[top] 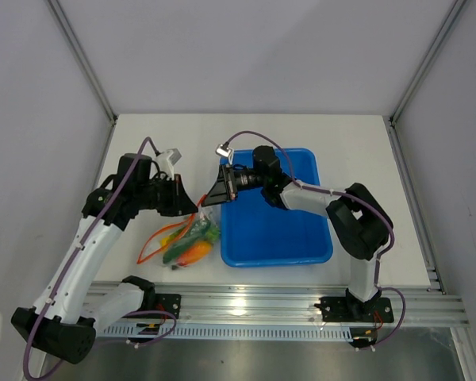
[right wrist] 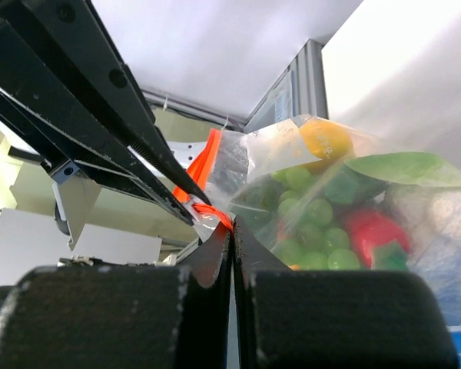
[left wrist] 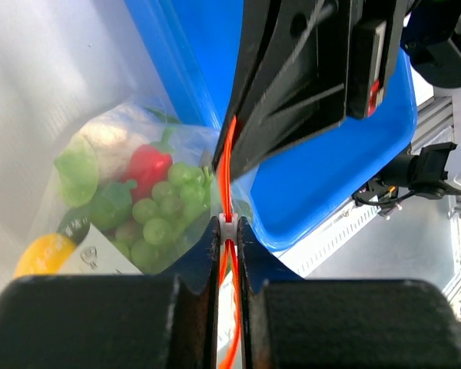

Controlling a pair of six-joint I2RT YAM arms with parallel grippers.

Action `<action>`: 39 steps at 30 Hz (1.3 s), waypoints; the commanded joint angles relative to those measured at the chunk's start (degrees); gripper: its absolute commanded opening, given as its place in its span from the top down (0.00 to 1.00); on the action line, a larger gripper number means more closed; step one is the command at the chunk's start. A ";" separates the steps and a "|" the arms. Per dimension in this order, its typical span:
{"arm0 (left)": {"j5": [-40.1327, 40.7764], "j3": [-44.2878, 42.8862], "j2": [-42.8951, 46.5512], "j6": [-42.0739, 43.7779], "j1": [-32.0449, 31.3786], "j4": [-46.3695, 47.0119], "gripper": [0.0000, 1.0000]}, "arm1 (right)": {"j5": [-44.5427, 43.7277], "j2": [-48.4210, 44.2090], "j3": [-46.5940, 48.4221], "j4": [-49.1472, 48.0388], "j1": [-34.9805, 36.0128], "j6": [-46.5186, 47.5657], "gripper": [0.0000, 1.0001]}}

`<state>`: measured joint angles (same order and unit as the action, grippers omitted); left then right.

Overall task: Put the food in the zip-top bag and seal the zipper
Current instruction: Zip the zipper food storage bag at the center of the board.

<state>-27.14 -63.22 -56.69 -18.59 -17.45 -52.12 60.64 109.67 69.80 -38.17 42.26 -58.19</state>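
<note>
The zip-top bag point(top: 189, 243) hangs between both grippers just left of the blue tub, above the table. It holds the food: green grapes point(left wrist: 158, 219), red chili point(left wrist: 147, 167), white cauliflower point(left wrist: 111, 141), a yellow fruit point(left wrist: 46, 254) and a green leaf point(right wrist: 406, 169). My left gripper point(top: 193, 209) is shut on the white slider of the red-orange zipper point(left wrist: 227, 165). My right gripper point(top: 210, 199) is shut on the bag's corner at the zipper's end point(right wrist: 217, 216), fingertip to fingertip with the left. A loose loop of the zipper point(top: 154, 240) hangs open above the table.
The blue rectangular tub point(top: 297, 230) sits right of the bag under the right arm, and it fills the right side of the left wrist view point(left wrist: 330, 161). A metal rail point(top: 285, 305) runs along the near table edge.
</note>
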 commanded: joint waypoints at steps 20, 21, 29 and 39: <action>2.97 -0.77 9.13 -6.98 0.23 -12.39 0.98 | -3.87 1.69 7.63 5.04 -3.15 5.46 1.00; 2.53 -0.68 10.36 -7.42 0.23 -12.39 0.98 | -3.78 2.04 7.72 4.60 -3.32 5.20 1.00; 1.82 -0.32 15.29 -10.15 0.23 -16.78 0.98 | -3.16 5.99 10.09 1.79 -3.85 2.82 1.00; 0.33 0.91 19.86 -11.38 0.14 -19.34 0.99 | -0.71 9.07 13.25 1.18 -3.85 2.30 1.00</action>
<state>-24.45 -62.52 -37.54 -28.56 -17.43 -72.49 58.00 117.71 79.64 -33.52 38.06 -55.48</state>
